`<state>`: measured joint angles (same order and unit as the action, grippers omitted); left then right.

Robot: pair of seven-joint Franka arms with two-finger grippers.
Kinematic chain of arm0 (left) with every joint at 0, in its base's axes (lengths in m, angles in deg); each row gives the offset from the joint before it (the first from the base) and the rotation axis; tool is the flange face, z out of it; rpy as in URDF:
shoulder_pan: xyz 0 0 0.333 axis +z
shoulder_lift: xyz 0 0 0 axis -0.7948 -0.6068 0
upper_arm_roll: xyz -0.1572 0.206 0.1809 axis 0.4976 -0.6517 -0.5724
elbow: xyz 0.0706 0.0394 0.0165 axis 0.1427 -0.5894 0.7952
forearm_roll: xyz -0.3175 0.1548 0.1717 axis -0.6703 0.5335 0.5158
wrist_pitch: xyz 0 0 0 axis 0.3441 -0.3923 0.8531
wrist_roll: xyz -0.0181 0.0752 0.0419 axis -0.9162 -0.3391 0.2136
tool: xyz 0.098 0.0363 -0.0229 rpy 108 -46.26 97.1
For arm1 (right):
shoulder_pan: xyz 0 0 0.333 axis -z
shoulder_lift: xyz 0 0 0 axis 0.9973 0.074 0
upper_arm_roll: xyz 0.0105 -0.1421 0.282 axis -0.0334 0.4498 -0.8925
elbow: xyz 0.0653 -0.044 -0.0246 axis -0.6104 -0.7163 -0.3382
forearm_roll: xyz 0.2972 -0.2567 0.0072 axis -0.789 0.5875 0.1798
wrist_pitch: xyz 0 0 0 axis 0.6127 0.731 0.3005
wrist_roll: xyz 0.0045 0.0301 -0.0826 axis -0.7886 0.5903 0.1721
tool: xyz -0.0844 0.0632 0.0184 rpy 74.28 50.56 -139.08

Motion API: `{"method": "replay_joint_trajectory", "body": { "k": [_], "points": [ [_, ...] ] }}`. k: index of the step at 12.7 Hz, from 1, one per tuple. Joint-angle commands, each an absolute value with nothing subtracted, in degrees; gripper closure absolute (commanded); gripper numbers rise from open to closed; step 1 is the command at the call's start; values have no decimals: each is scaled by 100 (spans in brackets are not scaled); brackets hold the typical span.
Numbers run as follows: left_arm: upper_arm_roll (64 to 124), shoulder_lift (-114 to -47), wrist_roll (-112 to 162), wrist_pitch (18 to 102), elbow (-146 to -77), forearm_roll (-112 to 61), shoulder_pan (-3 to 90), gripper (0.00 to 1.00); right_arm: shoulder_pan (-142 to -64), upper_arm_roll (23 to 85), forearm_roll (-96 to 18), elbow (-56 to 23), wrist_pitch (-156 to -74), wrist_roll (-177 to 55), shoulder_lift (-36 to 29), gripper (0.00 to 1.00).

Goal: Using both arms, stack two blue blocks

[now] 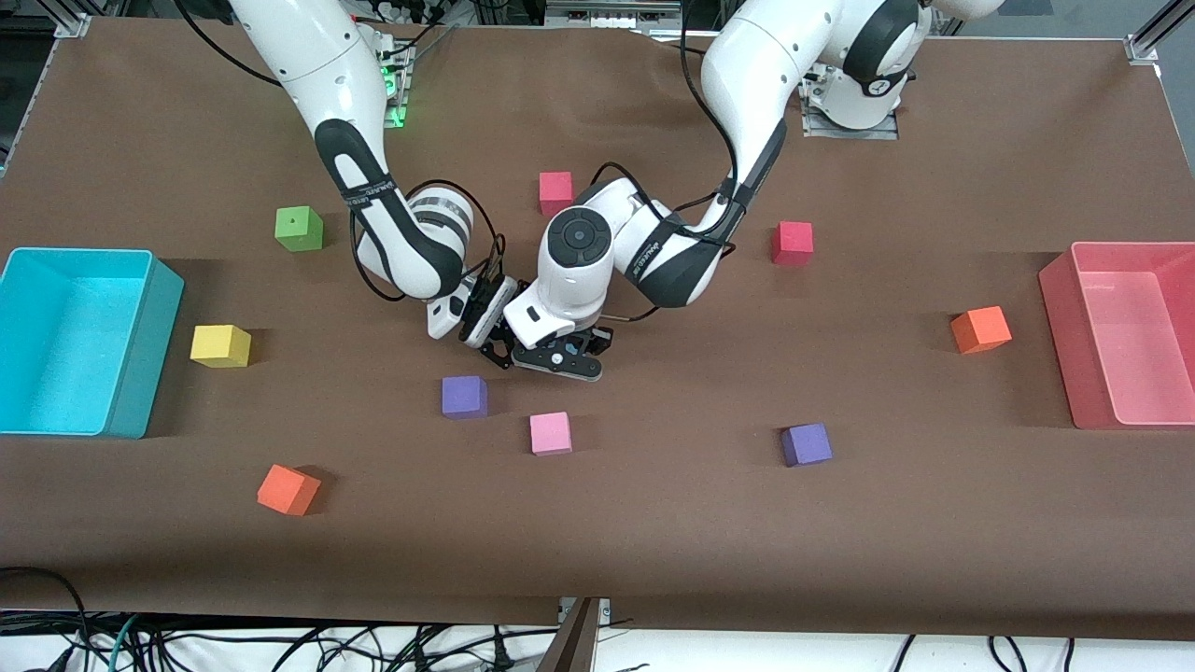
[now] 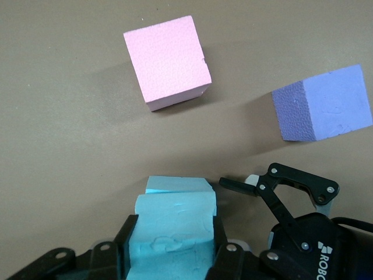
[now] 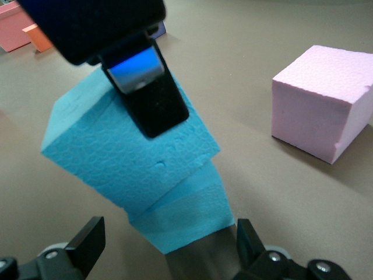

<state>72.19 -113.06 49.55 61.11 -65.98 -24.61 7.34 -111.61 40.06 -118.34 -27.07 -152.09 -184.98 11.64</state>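
Fingers [image 2: 127,233] of the left gripper [image 2: 173,236] clamp the upper blue block [image 3: 116,151]. The right gripper [image 3: 169,251] gapes wide on either side of the lower blue block [image 3: 186,216], which sits at 12 o'clock from the pink cube [image 1: 551,433] in the front view. The upper block looks twisted on the lower one, so it is best squared up and then released gently. Only the wrist views show the blocks; in the front view the grippers hide them.

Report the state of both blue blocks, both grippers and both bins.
Upper blue block: clamped, askew on the lower one.
Lower blue block: on the table, underneath.
Left gripper: shut on upper blue block.
Right gripper: open, straddling lower blue block.
Turquoise bin: empty.
Pink bin: empty.
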Motion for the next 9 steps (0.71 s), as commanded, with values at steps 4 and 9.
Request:
{"method": "replay_joint_trajectory", "body": {
  "k": [4,9],
  "points": [
    [7112,-11415,4885,6148,-6536,-2674,685,0,-11186,4031,-11931,-2787,-15158,-18612,1081,0],
    [7112,-11362,4894,6069,-6536,-2796,728,0,-11186,4031,-11930,-2796,-15167,-18603,1072,0]
  ]
}}
